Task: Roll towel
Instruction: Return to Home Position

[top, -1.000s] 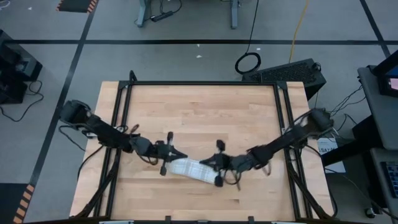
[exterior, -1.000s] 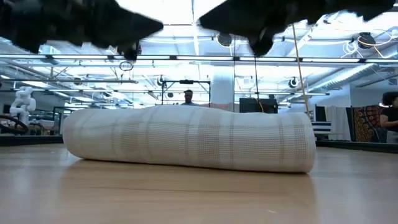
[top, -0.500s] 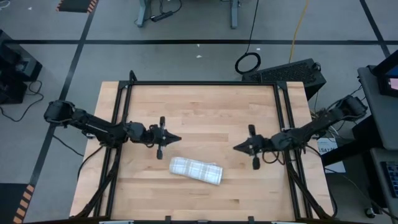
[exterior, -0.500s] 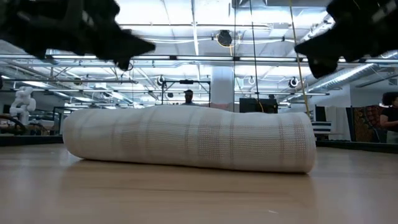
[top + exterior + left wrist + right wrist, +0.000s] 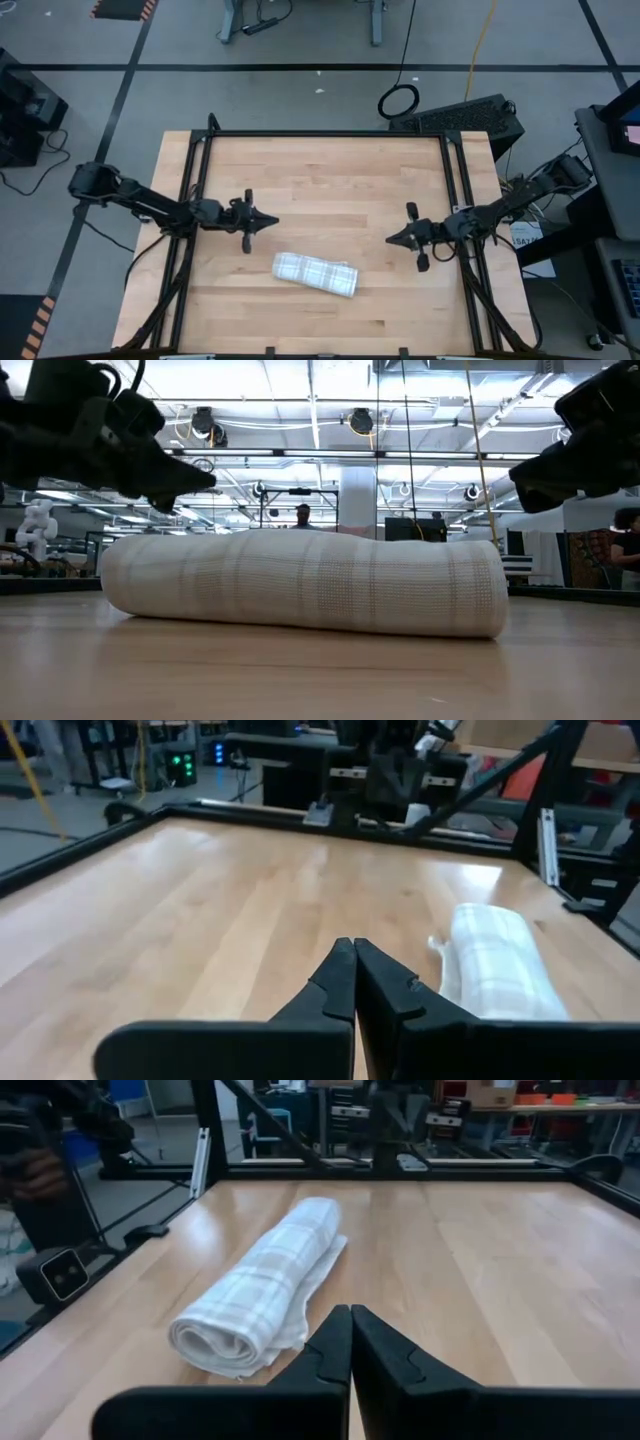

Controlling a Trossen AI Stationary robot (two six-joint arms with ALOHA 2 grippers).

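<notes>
The white plaid towel [image 5: 316,273] lies rolled into a short cylinder on the wooden table, near its front middle. It also shows in the low view [image 5: 300,582], the left wrist view [image 5: 495,963] and the right wrist view [image 5: 258,1289]. My left gripper [image 5: 272,221] is shut and empty, above the table to the left of and behind the roll. My right gripper [image 5: 390,240] is shut and empty, to the right of and behind the roll. Neither touches the towel.
A black metal frame [image 5: 320,134] runs along the table's far edge and down both sides [image 5: 463,220]. Bare wood [image 5: 320,180] lies between the grippers and the far edge. A person [image 5: 303,516] stands far off in the room behind.
Both grippers have drawn back from the rolled towel, the left toward the table's left edge and the right toward its right edge, both also away toward the far side. The towel has stayed rolled where it was.
</notes>
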